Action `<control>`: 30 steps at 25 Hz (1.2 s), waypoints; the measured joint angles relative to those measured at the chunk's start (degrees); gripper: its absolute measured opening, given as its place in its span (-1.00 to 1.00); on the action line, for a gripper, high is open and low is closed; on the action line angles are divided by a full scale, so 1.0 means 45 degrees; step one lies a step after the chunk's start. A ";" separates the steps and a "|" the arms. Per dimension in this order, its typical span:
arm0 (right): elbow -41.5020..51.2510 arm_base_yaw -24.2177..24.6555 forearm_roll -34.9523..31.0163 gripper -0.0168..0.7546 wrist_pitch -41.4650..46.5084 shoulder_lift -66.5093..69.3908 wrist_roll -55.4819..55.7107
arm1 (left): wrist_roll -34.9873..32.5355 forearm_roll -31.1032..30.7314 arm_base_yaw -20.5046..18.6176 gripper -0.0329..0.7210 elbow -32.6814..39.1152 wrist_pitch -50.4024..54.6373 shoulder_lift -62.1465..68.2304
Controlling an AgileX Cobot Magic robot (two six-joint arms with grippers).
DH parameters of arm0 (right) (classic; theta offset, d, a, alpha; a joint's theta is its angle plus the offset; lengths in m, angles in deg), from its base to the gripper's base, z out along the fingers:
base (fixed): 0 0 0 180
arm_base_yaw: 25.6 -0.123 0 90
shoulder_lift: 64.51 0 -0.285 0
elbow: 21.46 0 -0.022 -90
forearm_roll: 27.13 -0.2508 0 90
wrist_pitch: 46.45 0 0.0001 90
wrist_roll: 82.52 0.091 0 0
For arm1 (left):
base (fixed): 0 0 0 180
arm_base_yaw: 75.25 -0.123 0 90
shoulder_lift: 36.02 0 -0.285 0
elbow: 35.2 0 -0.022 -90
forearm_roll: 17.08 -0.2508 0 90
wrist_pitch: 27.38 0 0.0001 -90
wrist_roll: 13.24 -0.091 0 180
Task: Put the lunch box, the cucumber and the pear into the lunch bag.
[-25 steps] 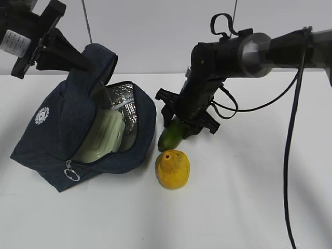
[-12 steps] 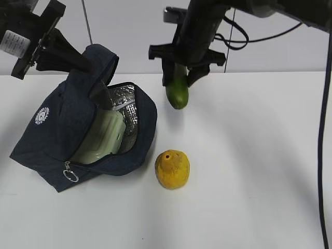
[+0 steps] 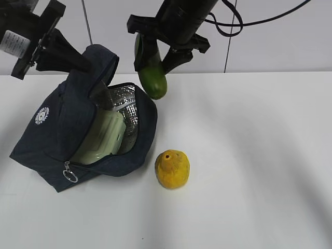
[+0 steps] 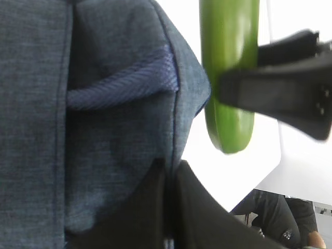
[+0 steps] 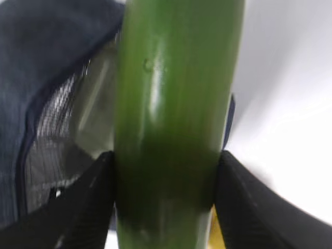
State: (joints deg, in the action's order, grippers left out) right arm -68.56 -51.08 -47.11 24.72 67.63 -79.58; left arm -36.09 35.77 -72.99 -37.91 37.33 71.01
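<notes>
The navy lunch bag (image 3: 57, 135) lies open on the white table, silver lining showing. The sage-green lunch box (image 3: 106, 137) sits inside it. My left gripper (image 3: 85, 65) is shut on the bag's upper flap (image 4: 119, 104) and holds it up. My right gripper (image 3: 158, 54) is shut on the dark green cucumber (image 3: 151, 75), which hangs nearly upright in the air above the bag's right rim; it also shows in the left wrist view (image 4: 228, 78) and the right wrist view (image 5: 171, 114). The yellow-orange pear (image 3: 172, 169) stands on the table right of the bag.
The bag's metal ring pull (image 3: 71, 174) hangs at its front edge. A white wall rises behind the table. Black cables (image 3: 244, 21) trail from the right arm.
My right gripper has lifted the cucumber off the table and carried it up and left, from beside the pear to above the bag's opening. The left gripper has held still.
</notes>
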 joint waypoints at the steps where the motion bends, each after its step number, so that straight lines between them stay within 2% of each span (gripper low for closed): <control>1: 0.0507 -0.0053 -0.0073 0.09 0.0000 -0.0271 -0.0100 | 0.0000 0.0000 0.0000 -0.90 0.0000 0.0000 0.0000; 6: 0.2945 -0.0785 -0.0609 0.09 0.0021 -0.1532 -0.1254 | 0.0000 0.0000 0.0000 -0.90 0.0000 0.0013 0.0000; 12: 0.3223 -0.1443 -0.1508 0.09 -0.0094 -0.1340 -0.1963 | 0.0000 0.0000 0.0000 -0.90 0.0000 0.0013 0.0000; 17: 0.3223 -0.1460 -0.2593 0.11 -0.1418 -0.0366 -0.2629 | 0.0000 0.0000 0.0000 -0.90 0.0000 0.0049 0.0000; 20: 0.3223 -0.1460 -0.3870 0.24 -0.2561 0.0179 -0.3513 | 0.0000 0.0011 0.0000 -0.90 0.0000 0.0036 0.0000; 24: 0.3223 -0.1460 -0.5471 0.63 -0.3842 0.0672 -0.4826 | 0.0000 0.0011 0.0000 -0.90 0.0000 0.0038 0.0000; 27: 0.3223 -0.1434 -0.5533 0.70 -0.3860 0.0699 -0.5096 | 0.0000 -0.0011 0.0000 -0.90 0.0000 0.0051 0.0000; 30: 0.3106 -0.1167 -0.5394 0.69 -0.2867 0.0699 -0.5146 | 0.0000 -0.0011 0.0000 -0.90 0.0000 0.0083 0.0000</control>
State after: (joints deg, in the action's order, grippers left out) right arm -54.58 -56.33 -71.38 11.81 70.78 -102.73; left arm -36.09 35.72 -72.99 -37.91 37.70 71.01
